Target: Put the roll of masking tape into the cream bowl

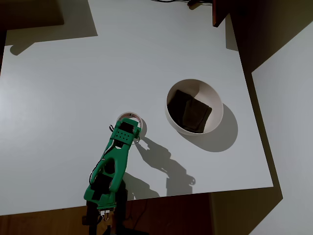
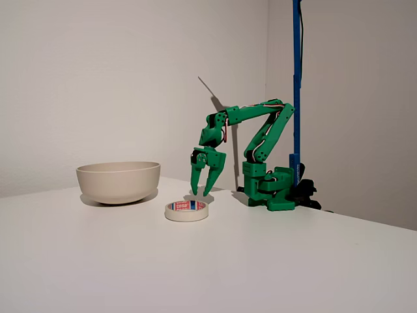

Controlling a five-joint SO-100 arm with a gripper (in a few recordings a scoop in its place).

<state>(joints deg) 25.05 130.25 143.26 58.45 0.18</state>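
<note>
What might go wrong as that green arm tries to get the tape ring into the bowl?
The end effector hangs open just above the roll of masking tape, which lies flat on the smooth white table. The fingers could push the low ring sideways instead of gripping it.

The cream bowl stands apart from the tape. A weak grip on the thin wall might drop the roll on the way.

A dark cloth already lies in the bowl, so the roll may land tilted.

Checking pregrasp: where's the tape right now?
The tape lies flat on the table, right of the bowl in the fixed view, just below the open gripper; overhead, the gripper partly covers it.
</note>
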